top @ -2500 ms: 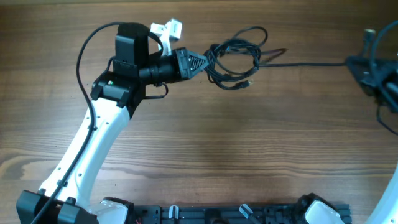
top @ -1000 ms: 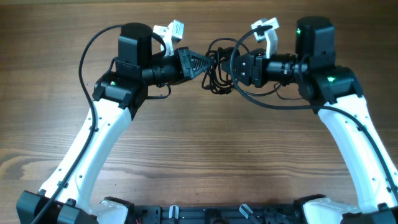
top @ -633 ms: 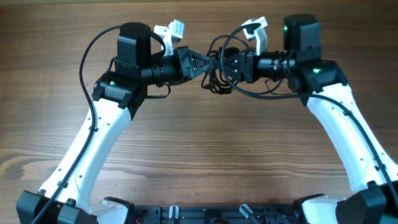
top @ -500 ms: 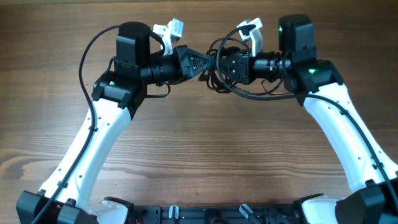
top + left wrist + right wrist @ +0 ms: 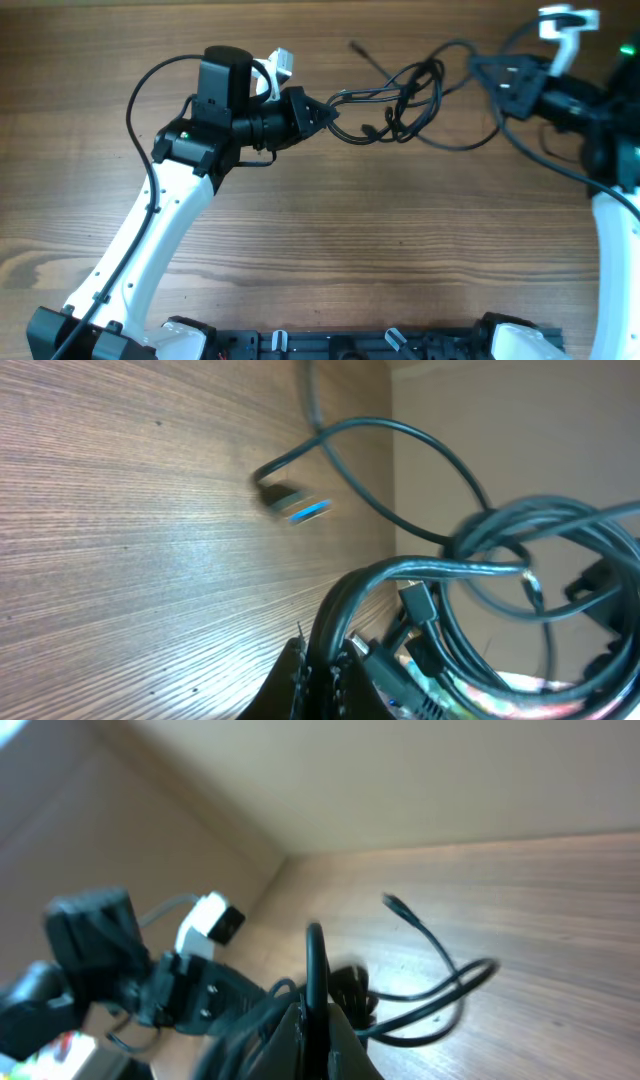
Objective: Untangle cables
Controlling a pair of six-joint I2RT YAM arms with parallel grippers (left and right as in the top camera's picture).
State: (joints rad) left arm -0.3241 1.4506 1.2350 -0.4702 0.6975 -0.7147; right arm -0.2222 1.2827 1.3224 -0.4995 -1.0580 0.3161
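The cables (image 5: 395,100) are thin black cords in a loose knot of loops strung between both sets of jaws. One side is pinched in the left gripper (image 5: 327,112) and a strand in the right gripper (image 5: 482,70). One plug end (image 5: 354,45) trails free just past the left jaws.

One camera looks straight down from high on the brown wooden tabletop (image 5: 300,230). Both wrist cameras sit close, looking sideways across it. All three see the thin black tangled cables (image 5: 400,85).
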